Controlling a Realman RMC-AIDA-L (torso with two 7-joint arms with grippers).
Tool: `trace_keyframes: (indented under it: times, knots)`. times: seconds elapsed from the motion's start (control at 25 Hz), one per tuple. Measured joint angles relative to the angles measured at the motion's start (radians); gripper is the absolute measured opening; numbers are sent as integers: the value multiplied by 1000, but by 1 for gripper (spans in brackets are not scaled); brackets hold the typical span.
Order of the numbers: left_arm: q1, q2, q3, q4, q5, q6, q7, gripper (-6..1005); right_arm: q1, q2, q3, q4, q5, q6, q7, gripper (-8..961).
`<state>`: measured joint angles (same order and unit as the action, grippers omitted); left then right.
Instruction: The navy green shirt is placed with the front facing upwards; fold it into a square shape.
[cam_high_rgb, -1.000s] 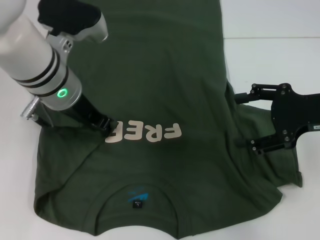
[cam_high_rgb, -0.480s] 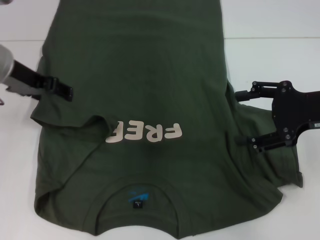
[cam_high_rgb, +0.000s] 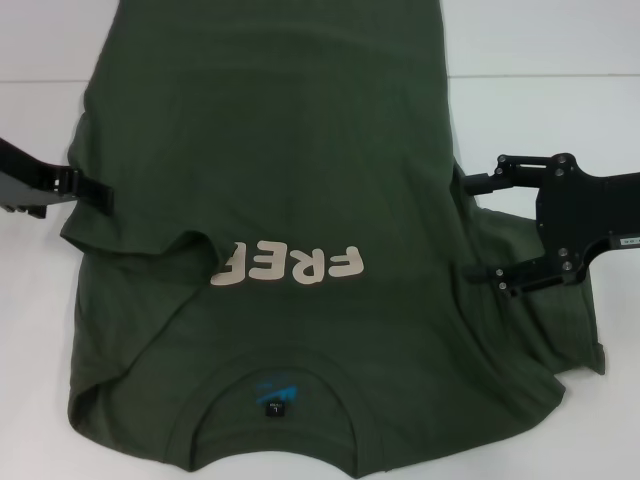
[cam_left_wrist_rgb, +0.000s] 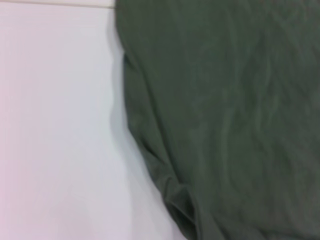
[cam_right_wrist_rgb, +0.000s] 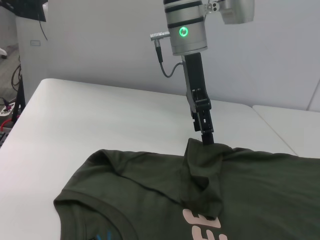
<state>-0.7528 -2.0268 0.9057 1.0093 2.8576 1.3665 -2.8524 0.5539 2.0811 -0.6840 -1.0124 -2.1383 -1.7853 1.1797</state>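
Note:
The dark green shirt (cam_high_rgb: 290, 150) lies front up on the white table, collar nearest me, with its pale "FREE" lettering (cam_high_rgb: 295, 265) across the chest. The left sleeve (cam_high_rgb: 190, 250) is folded inward and covers the end of the lettering. My left gripper (cam_high_rgb: 95, 190) sits at the shirt's left edge, just off the cloth; in the right wrist view the left gripper (cam_right_wrist_rgb: 206, 135) points down right behind the raised fold. My right gripper (cam_high_rgb: 478, 230) is open at the shirt's right edge, its fingers apart beside the spread right sleeve (cam_high_rgb: 560, 330). The left wrist view shows only the shirt (cam_left_wrist_rgb: 240, 110) and the table.
The white table (cam_high_rgb: 560, 40) reaches past the shirt on both sides, with a seam line (cam_high_rgb: 540, 76) at the far right. A blue neck label (cam_high_rgb: 273, 390) sits inside the collar. A second table (cam_right_wrist_rgb: 295, 125) and cables (cam_right_wrist_rgb: 7, 107) stand off to the sides.
The left gripper let go of the left sleeve over the lettering and pulled back left to the shirt's edge. The sleeve stays folded in. The right gripper shifted slightly away from me.

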Motion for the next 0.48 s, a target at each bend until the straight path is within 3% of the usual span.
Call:
trace_keyframes:
  times: [0.48]
  knots:
    - [29,4,2,-64,0,-67,21,903,0,1,1,0,-1,3,1,945]
